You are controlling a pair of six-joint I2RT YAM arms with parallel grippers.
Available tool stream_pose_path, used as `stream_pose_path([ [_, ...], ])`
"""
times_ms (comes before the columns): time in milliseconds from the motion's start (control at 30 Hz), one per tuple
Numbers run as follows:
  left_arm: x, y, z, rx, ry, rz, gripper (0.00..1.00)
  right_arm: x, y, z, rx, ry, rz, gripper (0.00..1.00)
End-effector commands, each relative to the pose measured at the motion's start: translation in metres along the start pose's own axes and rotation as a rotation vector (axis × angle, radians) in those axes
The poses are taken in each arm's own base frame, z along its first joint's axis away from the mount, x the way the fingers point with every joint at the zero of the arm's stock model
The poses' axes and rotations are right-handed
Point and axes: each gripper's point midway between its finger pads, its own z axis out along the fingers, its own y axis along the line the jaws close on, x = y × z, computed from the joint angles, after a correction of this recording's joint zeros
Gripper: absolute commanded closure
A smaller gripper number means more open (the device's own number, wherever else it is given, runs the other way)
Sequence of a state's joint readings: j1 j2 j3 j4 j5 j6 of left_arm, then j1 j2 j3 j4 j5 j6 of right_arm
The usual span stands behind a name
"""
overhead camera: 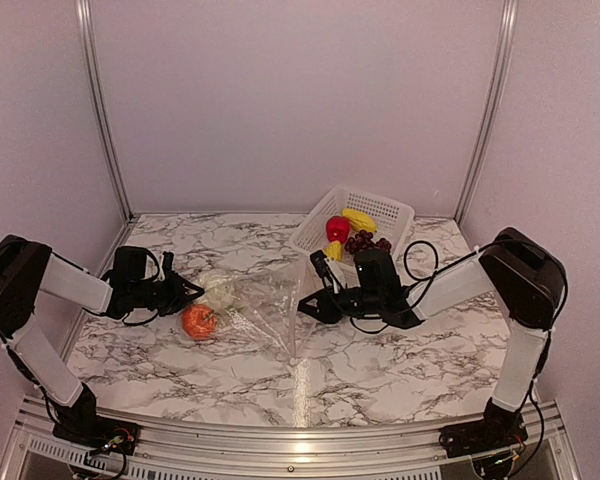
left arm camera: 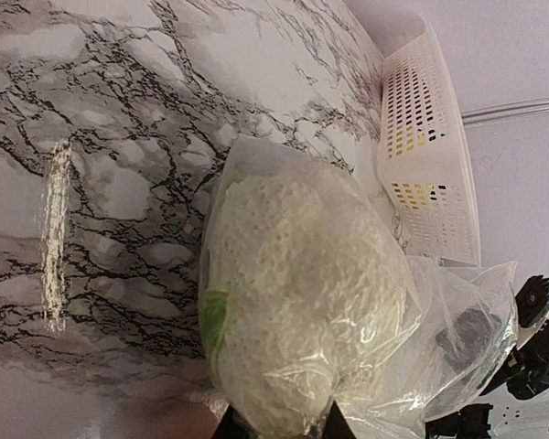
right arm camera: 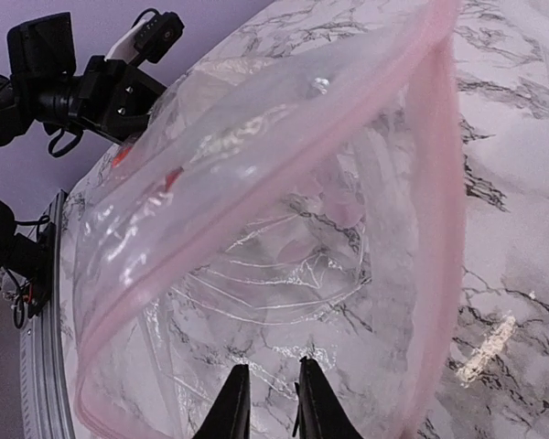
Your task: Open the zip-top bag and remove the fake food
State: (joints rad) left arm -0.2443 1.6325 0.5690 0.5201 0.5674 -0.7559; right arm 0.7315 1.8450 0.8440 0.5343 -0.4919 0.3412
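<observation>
The table [overhead camera: 400, 370] is white marble with grey-black veining, and the walls [overhead camera: 280, 100] behind it are pale lilac. Left of centre, the zip-top bag [overhead camera: 265, 305] is clear and glossy with a pink strip along its mouth. The lumpy piece [overhead camera: 218, 288] inside it is white with a green patch, and the round piece [overhead camera: 198, 321] near it is orange. At the back, just right of centre, the basket [overhead camera: 390, 210] is white with a grid of small holes and holds a red apple [overhead camera: 337, 228], a yellow fruit [overhead camera: 359, 219] and dark purple grapes [overhead camera: 365, 242].
</observation>
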Motion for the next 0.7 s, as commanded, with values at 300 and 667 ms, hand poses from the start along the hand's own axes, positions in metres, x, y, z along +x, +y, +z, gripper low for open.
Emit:
stream_pose_path([
  [300, 0.031, -0.015, 0.016, 0.031, 0.105, 0.053, 1.0, -0.013, 0.004, 0.06, -0.081, -0.019, -0.056, 0.77],
  [667, 0.051, -0.033, 0.035, 0.077, 0.172, 0.072, 1.0, -0.007, 0.021, 0.082, -0.167, -0.007, -0.066, 0.68],
])
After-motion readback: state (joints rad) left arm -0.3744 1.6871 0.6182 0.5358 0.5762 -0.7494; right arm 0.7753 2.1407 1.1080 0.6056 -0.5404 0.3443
